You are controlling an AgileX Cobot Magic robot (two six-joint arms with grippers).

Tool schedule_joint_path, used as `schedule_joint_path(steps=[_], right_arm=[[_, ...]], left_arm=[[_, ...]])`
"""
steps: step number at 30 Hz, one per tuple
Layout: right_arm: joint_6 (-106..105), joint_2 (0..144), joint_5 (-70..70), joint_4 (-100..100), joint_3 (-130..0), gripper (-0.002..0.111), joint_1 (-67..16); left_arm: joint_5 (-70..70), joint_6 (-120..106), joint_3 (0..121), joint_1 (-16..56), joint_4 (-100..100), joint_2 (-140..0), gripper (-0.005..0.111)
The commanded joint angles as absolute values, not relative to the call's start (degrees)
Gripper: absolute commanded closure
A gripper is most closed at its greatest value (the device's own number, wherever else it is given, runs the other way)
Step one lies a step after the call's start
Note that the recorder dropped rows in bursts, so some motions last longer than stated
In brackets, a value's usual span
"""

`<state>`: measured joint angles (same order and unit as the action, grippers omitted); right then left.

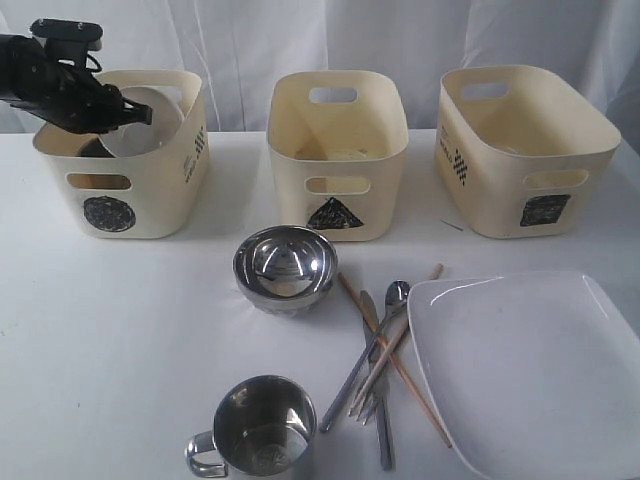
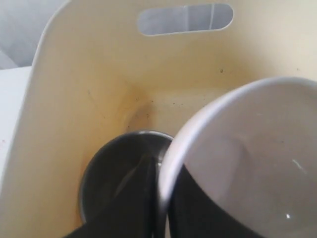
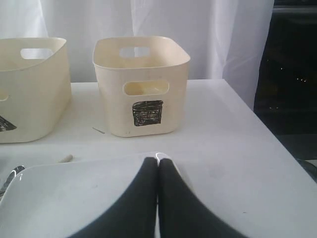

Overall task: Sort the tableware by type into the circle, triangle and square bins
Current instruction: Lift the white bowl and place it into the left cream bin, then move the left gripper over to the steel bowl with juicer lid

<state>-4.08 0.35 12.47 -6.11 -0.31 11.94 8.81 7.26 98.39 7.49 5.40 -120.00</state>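
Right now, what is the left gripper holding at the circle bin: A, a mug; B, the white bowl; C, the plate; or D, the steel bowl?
B: the left gripper grips the rim of the white bowl at the mouth of the circle bin, while the steel bowl stands on the table.

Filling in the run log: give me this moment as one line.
left claw: shut on white bowl, at circle bin opening | right claw: shut, empty, raised above table | on table: steel bowl, mug, cutlery
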Motion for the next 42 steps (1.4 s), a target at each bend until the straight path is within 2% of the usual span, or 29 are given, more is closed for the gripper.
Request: schedule_joint_path(steps=[1,4,8,11,33,42], right_arm=[[-4.30,0.00,12.39,-6.20,0.00,0.108,12.04],[-4.30,0.00,12.39,-6.20,0.00,0.108,12.04],[-4.30,0.00,12.39,-6.20,0.00,0.108,12.04],[-4.30,0.00,12.39,-6.20,0.00,0.108,12.04],[-4.30,0.00,12.39,-6.20,0.00,0.108,12.04],[-4.30,0.00,12.28,-6.20,0.00,0.108,12.04]], left_arm=[[9.23,7.90,98.85,7.40,4.70,-120.40,0.107],[10.71,9.70,98.85,7.40,1.45,-120.40,0.098],[12.64,10.57,99.65,7.40,0.00,-120.40,0.069],[15.79,10.55,100.69,7.40,0.00,-119.67,0.059],[38.25,4.28,100.58,7.59,-1.51,-98.91,0.060],[37.11,2.56,87.69,7.59,-3.88,-88.34,0.060]])
